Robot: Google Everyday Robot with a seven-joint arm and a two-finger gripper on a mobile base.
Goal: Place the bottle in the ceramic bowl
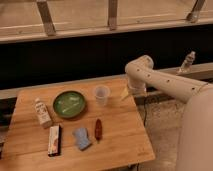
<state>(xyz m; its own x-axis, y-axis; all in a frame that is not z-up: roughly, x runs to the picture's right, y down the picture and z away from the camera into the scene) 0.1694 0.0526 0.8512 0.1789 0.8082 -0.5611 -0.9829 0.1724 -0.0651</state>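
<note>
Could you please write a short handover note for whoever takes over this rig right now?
The claw is at the table right edge, beside the plastic cup, far from the bottle.
The bottle stands upright on the left side, just left of the ceramic bowl.
Done: nothing yet.
Left: reach across, grasp the bottle, set it in the bowl.

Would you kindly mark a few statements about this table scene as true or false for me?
1. The bottle sits on the table to the left of the green bowl. True.
2. The bottle is already inside the bowl. False: it is on the wood beside the bowl.
3. A clear cup stands to the right of the bowl. True.
4. The gripper hangs over the bowl. False: it is at the far right, beyond the table's edge.
</note>
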